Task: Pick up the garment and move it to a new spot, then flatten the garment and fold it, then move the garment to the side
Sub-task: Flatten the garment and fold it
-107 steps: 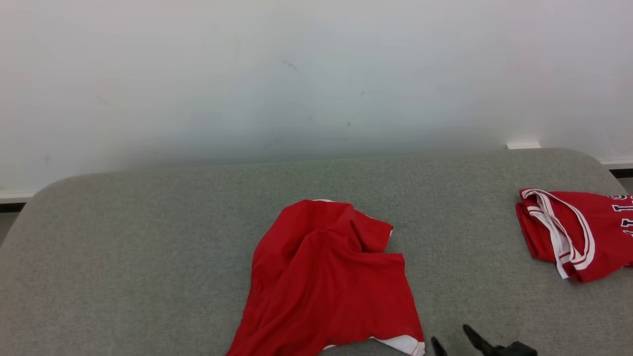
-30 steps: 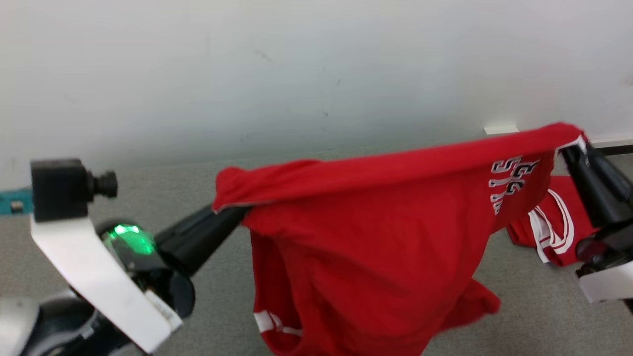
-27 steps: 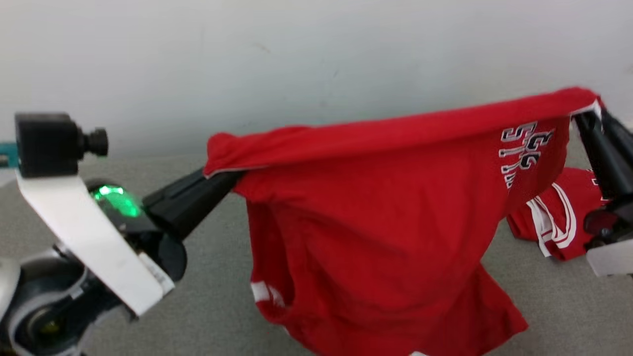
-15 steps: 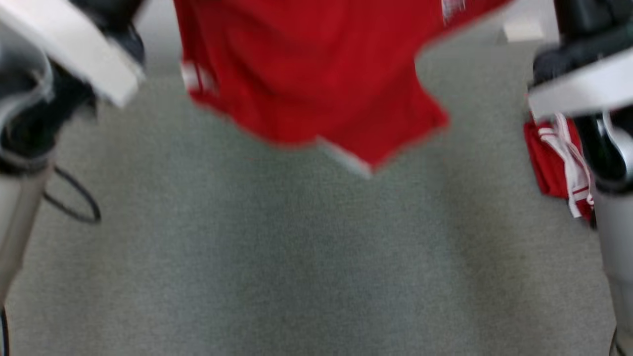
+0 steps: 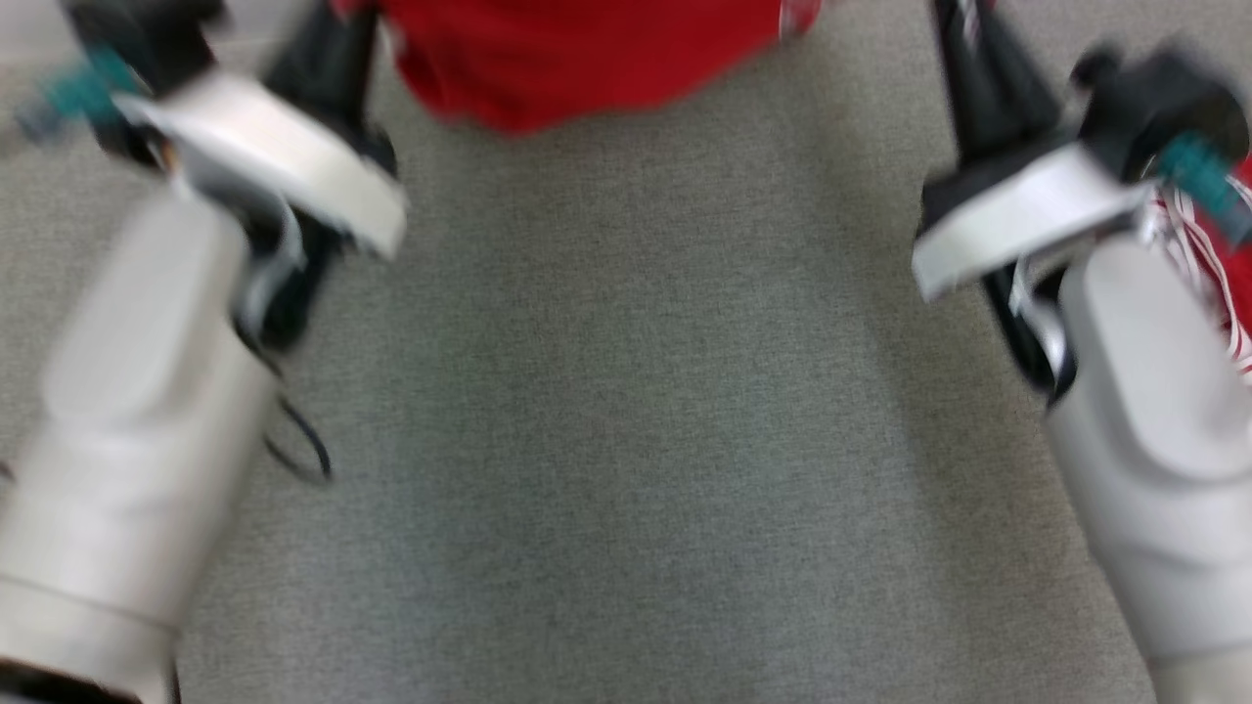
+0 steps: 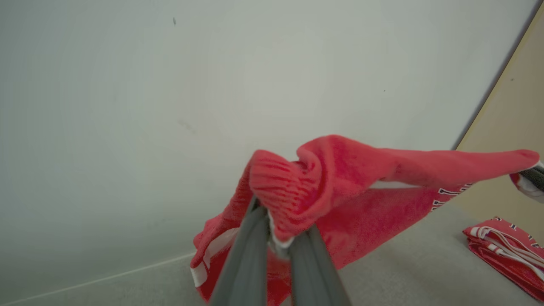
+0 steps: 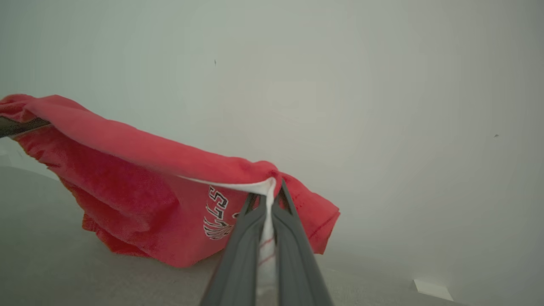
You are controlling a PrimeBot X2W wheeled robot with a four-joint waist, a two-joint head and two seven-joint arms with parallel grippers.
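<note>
1. The garment [image 6: 361, 178], a red jersey, hung lifted over the grey surface [image 5: 626, 440], where it had lain crumpled seconds earlier. The head camera had since tipped downward.
2. It stretched as a sagging band between both arms, lettering towards the right wrist camera. Whether its lowest fold brushed the surface could not be told.
3. A second, folded red jersey [image 6: 505, 246] sat well apart on the robot's right.
4. The left claw [image 6: 278, 242] was clamped on a ribbed edge, and the right claw [image 7: 268, 199] was pinched shut on white trim.
5. The pick-up looked complete; setting down elsewhere, flattening and folding remained.
</note>
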